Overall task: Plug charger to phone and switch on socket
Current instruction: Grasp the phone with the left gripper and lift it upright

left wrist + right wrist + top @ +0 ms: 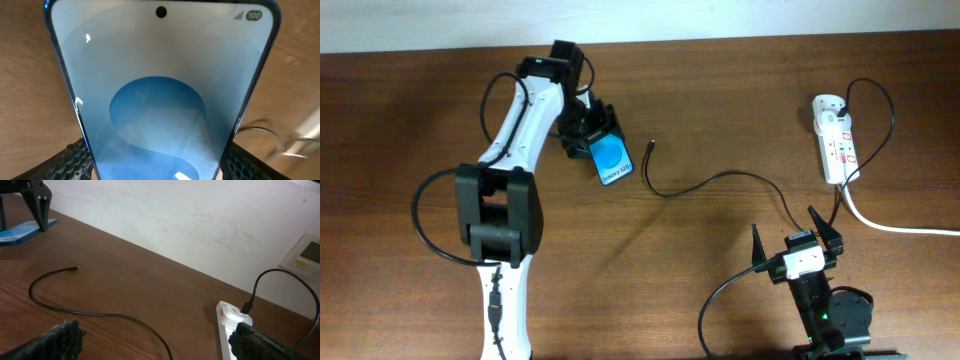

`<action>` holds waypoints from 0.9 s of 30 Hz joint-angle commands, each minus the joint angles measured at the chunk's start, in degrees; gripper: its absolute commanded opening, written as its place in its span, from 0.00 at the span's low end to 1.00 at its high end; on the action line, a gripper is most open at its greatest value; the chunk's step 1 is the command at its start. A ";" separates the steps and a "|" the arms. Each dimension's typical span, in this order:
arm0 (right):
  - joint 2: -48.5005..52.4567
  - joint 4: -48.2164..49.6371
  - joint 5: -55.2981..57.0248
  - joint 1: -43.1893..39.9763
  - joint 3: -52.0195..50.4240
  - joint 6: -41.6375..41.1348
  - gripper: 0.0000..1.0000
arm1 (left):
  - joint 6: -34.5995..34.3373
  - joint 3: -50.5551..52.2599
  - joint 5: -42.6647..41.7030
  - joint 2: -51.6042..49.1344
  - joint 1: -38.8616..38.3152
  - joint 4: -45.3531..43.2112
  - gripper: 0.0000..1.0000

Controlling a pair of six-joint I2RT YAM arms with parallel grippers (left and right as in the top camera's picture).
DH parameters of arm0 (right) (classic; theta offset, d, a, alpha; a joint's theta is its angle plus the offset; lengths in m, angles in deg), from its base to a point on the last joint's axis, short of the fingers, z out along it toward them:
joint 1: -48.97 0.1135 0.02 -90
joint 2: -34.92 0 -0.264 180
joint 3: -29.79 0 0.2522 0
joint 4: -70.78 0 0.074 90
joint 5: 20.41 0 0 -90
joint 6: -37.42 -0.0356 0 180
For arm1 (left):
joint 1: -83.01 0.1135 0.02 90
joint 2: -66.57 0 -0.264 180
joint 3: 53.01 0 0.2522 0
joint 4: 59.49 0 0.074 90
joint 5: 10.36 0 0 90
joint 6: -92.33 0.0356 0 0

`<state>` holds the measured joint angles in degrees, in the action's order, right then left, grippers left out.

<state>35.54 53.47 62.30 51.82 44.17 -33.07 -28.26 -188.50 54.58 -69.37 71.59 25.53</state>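
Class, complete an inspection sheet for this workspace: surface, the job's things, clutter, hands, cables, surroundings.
Surface: brown wooden table.
Job's things: phone, screen lit blue, held in the left hand; charger not in the phone, its tip lying apart from it; socket at the far right.
Clutter: nothing seen.
Hands: left hand shut on the phone; right hand open, empty.
Cables: charger curves across the table to the socket; thick white cord runs off right.
Surroundings: white wall, wall panel.
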 commanded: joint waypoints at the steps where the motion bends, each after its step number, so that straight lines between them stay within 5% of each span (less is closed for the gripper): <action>1: -0.44 -0.31 0.48 0.50 -0.31 -0.44 0.98 | -11.43 -1.55 -9.44 -0.02 1.73 -0.09 0.00; 10: -0.44 -0.28 0.48 0.50 -0.31 -0.44 0.98 | -31.87 -1.55 -30.49 -0.02 2.64 -0.07 0.00; 19: -0.42 -0.31 0.46 0.50 -0.31 -0.44 0.99 | -33.51 -1.55 -53.24 -0.02 2.71 0.13 0.00; 25: -0.42 1.20 0.46 0.50 -0.31 -1.31 0.98 | -34.29 -1.55 -51.28 -0.02 2.71 0.35 0.00; 27: -0.42 2.14 0.46 0.50 -0.28 -9.81 0.98 | -34.32 -1.55 -45.62 -0.02 2.71 0.37 0.00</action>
<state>35.54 54.69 62.28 51.82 44.17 -34.58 -61.94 -188.50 5.97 -69.42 74.00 25.77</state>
